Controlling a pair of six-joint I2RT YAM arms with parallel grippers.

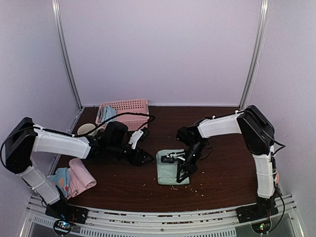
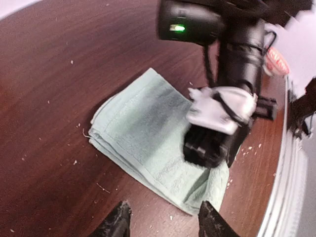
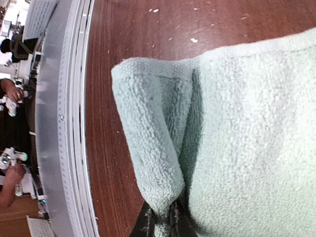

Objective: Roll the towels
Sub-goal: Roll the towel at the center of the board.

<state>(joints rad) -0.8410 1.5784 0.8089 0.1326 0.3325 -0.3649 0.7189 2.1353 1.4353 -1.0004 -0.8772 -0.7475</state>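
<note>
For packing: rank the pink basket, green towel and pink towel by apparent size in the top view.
1. pink basket, largest.
2. green towel, partly under the right gripper.
3. pink towel, smallest.

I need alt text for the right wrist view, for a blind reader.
The right claw pinches a raised fold of the pale green terry cloth towel, which lies on the dark brown wooden table.

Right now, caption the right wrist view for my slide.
Close-up: right end effector pinching a raised fold of the sage green towel on the dark wooden table.
</note>
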